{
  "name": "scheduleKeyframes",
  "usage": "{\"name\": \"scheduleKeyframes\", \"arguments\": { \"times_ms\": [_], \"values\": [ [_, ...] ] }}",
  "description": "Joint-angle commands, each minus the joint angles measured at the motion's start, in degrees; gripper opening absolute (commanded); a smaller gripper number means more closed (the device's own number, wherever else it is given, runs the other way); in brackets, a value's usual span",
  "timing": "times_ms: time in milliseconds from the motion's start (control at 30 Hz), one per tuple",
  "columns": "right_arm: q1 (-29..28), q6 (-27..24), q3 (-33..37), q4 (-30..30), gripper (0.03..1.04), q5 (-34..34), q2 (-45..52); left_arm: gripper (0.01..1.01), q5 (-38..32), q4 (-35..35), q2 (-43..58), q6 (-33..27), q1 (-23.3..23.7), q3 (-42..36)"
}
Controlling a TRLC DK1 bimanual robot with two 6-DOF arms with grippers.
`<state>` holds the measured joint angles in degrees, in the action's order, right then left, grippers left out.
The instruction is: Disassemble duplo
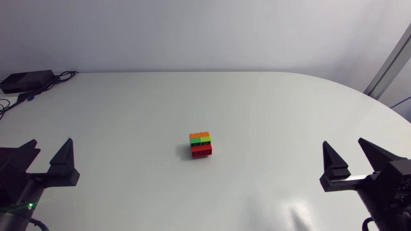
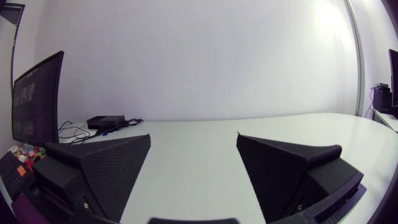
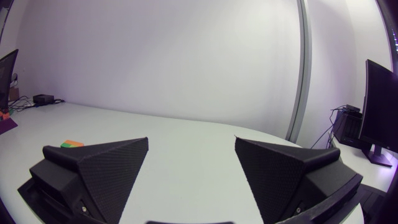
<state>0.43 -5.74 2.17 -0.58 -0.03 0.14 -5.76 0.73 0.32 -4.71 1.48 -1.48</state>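
— Where is the duplo stack (image 1: 201, 145) seen?
— It is set near the middle of the table (image 1: 128, 109), well apart from both grippers.
— And the fingers?
— On the left gripper (image 1: 49, 142) and the right gripper (image 1: 344, 142) they are held wide apart.

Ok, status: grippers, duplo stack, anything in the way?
Left gripper open, empty. Right gripper open, empty. Duplo stack still assembled, mid-table, neither gripper on it. Nothing between it and either gripper.

The table (image 1: 270, 109) is smooth, faintly glossy; the duplo stack (image 1: 201, 145) is plastic; left tool (image 2: 193, 135) and right tool (image 3: 191, 139) look matt, grainy.
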Motion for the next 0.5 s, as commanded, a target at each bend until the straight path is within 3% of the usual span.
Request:
{"name": "scheduleKeyframes", "arguments": {
  "times_ms": [0, 233, 367, 467],
  "values": [
    [0.54, 0.29, -1.47, 0.67, 1.0, -0.41, -0.58, 0.925, -0.13, 2.78, -1.02, -0.65, -0.33, -2.83],
    [1.51, 0.46, 6.17, 1.11, 1.0, 0.03, 1.53, 0.925, -0.13, 6.39, 5.4, 0.05, -0.51, -12.94],
    [2.91, 1.26, 13.82, 1.81, 1.0, 0.12, 11.81, 0.925, -0.13, 7.18, 16.47, 2.16, -1.3, -19.97],
    [4.23, 2.13, 19.18, 2.07, 1.0, 0.03, 21.13, 0.925, -0.13, 7.27, 24.73, 2.95, -4.38, -24.28]
  ]
}}
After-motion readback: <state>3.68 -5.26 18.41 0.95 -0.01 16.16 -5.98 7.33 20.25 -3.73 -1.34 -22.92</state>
